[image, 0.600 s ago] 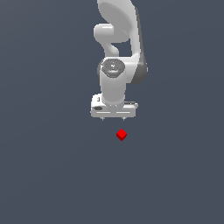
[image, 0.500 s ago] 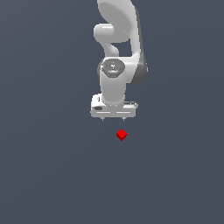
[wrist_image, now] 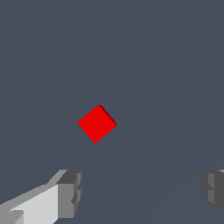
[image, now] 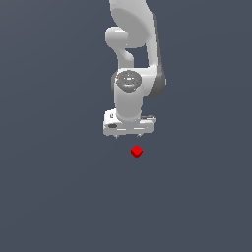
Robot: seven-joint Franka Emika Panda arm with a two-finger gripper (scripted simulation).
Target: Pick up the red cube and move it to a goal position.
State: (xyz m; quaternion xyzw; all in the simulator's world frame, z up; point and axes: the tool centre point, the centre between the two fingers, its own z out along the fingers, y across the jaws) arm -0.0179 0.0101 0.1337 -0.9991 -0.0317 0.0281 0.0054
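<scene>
The cube (image: 137, 151) lies alone on the floor (image: 54, 197), just below the gripper (image: 129, 135) in the exterior view and slightly toward that view's right. The two are apart; the cube is not between the fingers (wrist_image: 70, 192).

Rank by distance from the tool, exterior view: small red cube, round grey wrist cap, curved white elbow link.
1. small red cube, just below the tool, slightly toward the exterior view's right.
2. round grey wrist cap, above the tool.
3. curved white elbow link, topmost.
</scene>
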